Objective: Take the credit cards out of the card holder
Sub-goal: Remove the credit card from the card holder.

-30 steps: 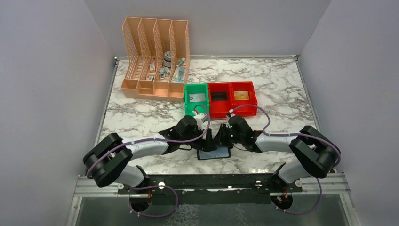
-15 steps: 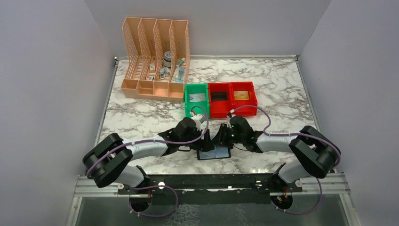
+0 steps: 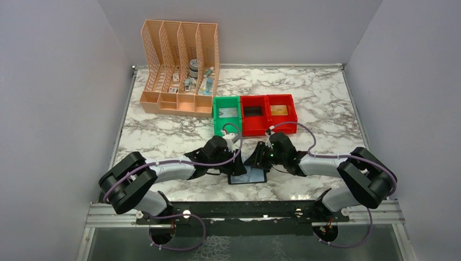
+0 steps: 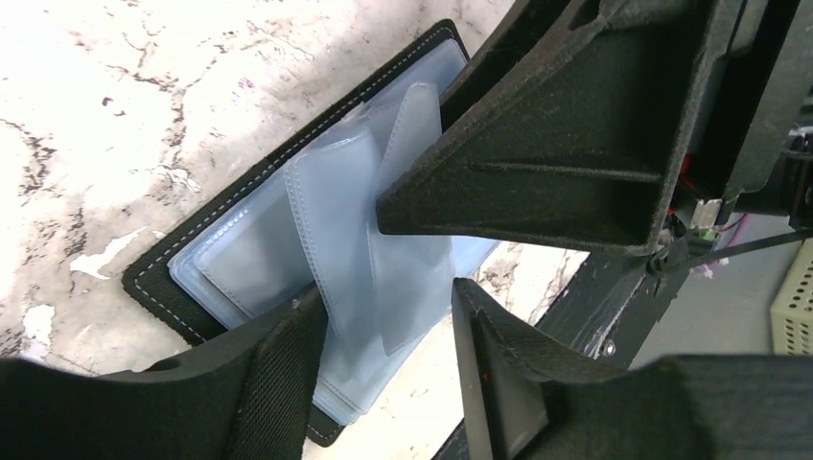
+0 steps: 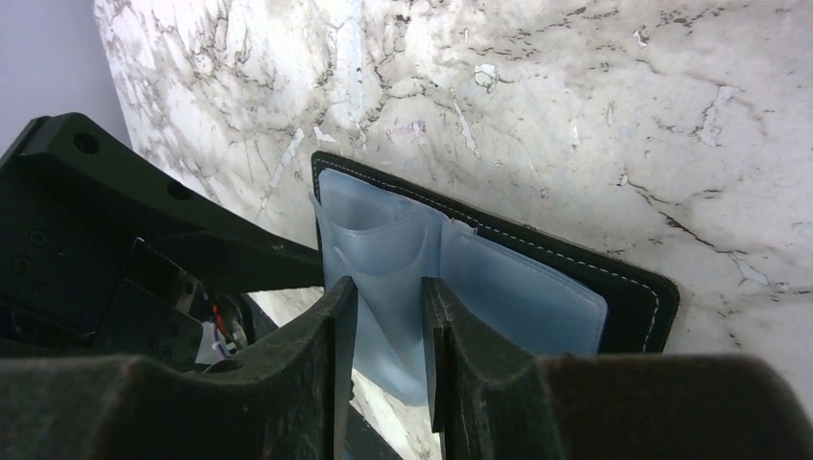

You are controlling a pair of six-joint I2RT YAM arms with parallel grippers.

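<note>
Card holder [image 3: 251, 176] open flat; L jaws, R jaws both half-open astride clear sleeves [image 5: 383, 259]; bins [image 3: 253, 128] behind.

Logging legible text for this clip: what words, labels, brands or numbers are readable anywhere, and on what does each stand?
No text can be read in any view.
Pale card in the green bin: too small to read.
Tan card in the right red bin: too small to read.
Small items in the peach file organizer: labels blurred.
Card holder: clear sleeves, no print visible.
</note>
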